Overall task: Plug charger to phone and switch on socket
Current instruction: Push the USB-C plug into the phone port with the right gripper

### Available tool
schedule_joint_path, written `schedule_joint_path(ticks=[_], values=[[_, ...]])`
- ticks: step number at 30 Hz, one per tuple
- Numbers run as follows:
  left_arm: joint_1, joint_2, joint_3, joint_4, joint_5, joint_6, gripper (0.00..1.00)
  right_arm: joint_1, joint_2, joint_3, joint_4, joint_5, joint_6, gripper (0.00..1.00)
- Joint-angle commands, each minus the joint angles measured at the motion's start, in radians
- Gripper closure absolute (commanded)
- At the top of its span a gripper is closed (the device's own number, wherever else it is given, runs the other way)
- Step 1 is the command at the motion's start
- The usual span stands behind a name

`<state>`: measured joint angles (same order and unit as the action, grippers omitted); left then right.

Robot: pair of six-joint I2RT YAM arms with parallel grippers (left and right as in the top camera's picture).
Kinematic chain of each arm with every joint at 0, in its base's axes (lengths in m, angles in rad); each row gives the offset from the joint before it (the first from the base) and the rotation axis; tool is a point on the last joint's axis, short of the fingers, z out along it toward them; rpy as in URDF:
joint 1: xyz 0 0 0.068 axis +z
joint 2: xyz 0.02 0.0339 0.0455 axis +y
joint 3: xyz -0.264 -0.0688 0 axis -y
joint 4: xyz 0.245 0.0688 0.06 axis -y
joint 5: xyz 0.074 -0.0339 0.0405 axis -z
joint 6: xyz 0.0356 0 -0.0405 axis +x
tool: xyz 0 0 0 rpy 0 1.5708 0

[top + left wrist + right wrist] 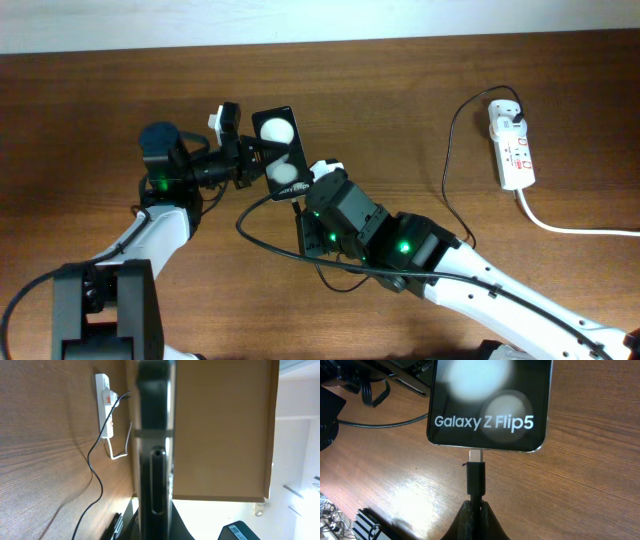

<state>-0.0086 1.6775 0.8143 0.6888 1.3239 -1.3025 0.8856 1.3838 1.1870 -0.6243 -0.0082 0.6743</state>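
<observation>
The left arm [160,232] and right arm [520,305] are clad in white shells between black housings [405,245] lit green; black fingers [461,522] are fitted to the right end effector [476,506].

Phone [279,150]: black, two white round spots, white lettering.
Charger [476,477]: black, silver tip.
Socket [512,145]: white, red marks, white cord [590,230].
Table [420,80]: brown wood grain.
</observation>
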Motion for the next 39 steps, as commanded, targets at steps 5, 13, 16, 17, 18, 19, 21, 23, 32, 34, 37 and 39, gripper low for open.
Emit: schedule_joint_path(ticks=[5,13,16,17,18,19,21,23,32,34,37,39], values=[[0.002,0.000,0.014,0.006,0.052,-0.027,1.00,0.004,-0.004,-0.003,0.011,0.021,-0.004,0.96],[0.002,0.000,0.014,0.007,0.080,-0.043,1.00,0.004,-0.001,-0.003,0.017,0.044,-0.004,0.96],[0.002,0.000,0.014,0.008,0.098,-0.008,1.00,0.003,-0.001,-0.003,0.040,0.047,-0.005,0.96],[0.002,0.000,0.014,0.007,0.103,-0.006,1.00,0.003,-0.001,-0.003,0.048,0.047,-0.005,0.96],[0.002,0.000,0.014,0.008,0.105,-0.006,1.00,0.003,-0.001,-0.003,0.054,0.050,-0.005,0.96],[0.002,0.000,0.014,0.017,0.106,-0.006,1.00,0.003,-0.001,-0.003,0.060,0.066,-0.005,0.96],[0.002,0.000,0.014,0.082,0.125,-0.006,1.00,0.003,-0.001,-0.003,0.069,0.089,-0.005,0.96],[0.002,0.000,0.014,0.112,0.129,-0.006,1.00,0.003,-0.001,-0.003,0.082,0.089,-0.005,0.96],[0.002,0.000,0.014,0.112,0.159,-0.006,1.00,0.003,-0.001,-0.003,0.150,0.157,-0.008,0.96],[-0.002,0.000,0.014,0.112,0.176,-0.005,1.00,0.003,-0.001,-0.003,0.159,0.179,-0.008,0.96],[-0.004,0.000,0.014,0.111,0.210,0.034,1.00,0.003,-0.001,-0.003,0.198,0.179,-0.013,0.96],[-0.004,0.000,0.014,0.112,0.237,0.063,1.00,0.003,-0.001,-0.003,0.212,0.200,-0.016,0.96]])
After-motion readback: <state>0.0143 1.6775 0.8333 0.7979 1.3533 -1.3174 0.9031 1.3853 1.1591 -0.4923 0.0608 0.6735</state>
